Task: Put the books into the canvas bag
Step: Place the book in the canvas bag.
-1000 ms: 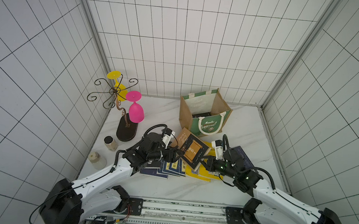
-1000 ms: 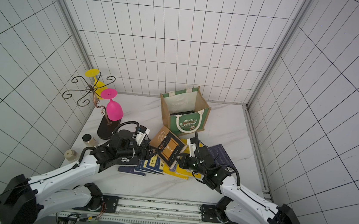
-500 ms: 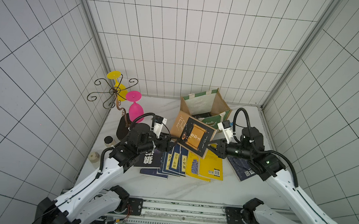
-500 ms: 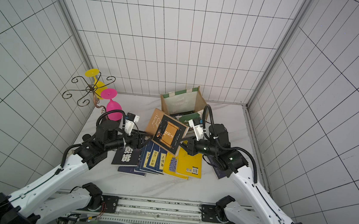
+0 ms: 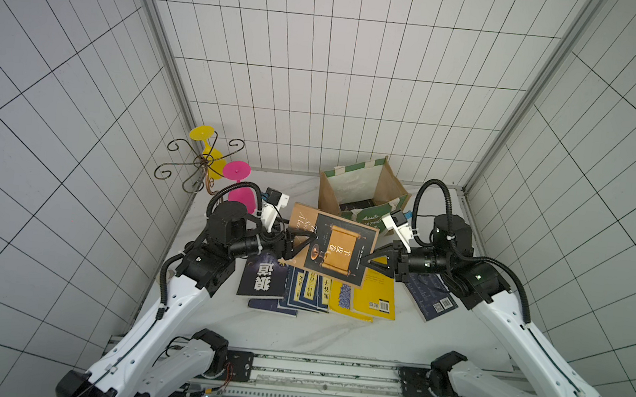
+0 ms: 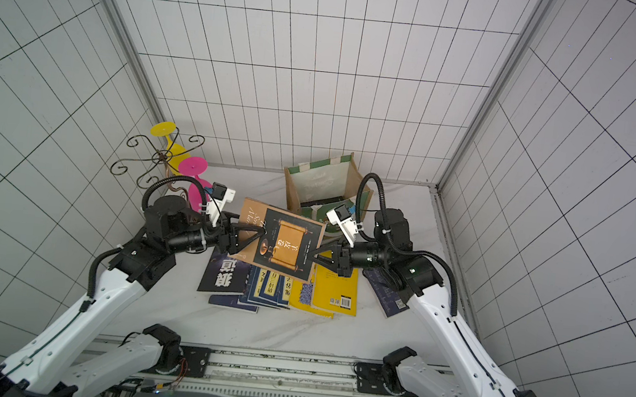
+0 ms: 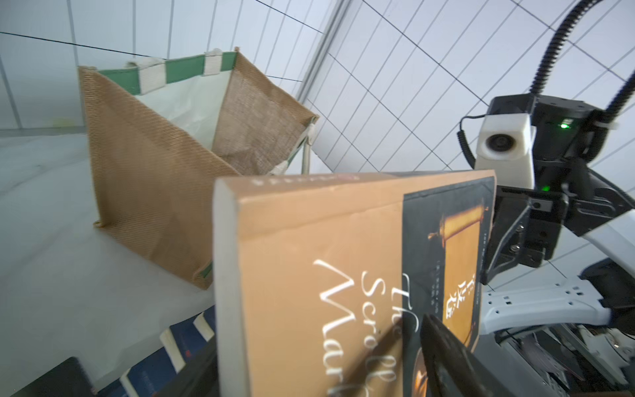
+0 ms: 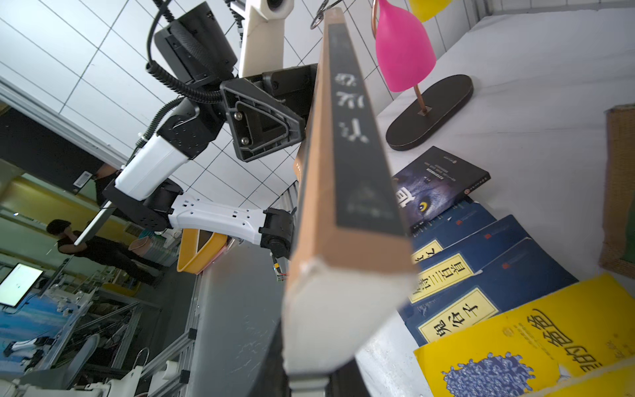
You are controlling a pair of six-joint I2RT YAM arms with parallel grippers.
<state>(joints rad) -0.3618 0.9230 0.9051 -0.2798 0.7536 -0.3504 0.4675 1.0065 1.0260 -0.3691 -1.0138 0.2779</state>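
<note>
A tan-and-black book (image 5: 338,255) (image 6: 283,248) hangs steeply tilted above the pile, in front of the canvas bag (image 5: 389,186) (image 6: 351,183) (image 7: 147,178). My right gripper (image 5: 362,260) (image 8: 309,385) is shut on its right edge. At the book's left edge my left gripper (image 5: 313,243) (image 7: 309,378) is open, its jaws astride the cover, and one finger (image 7: 446,361) casts a shadow on it. Other books lie on the table: a black one (image 5: 263,279), navy ones (image 5: 309,290), yellow ones (image 5: 372,296) and one more navy (image 5: 432,298). The bag stands open with something dark at its bottom.
A wire stand (image 5: 200,160) with a yellow and a pink glass (image 5: 236,183) rises at the back left, its dark base (image 8: 429,113) near the black book. Tiled walls close in the table on three sides. The bag sits a little in front of the back wall.
Both arms have lifted the tan-and-black book off the pile and carried it up and back toward the bag. The left jaws have widened.
</note>
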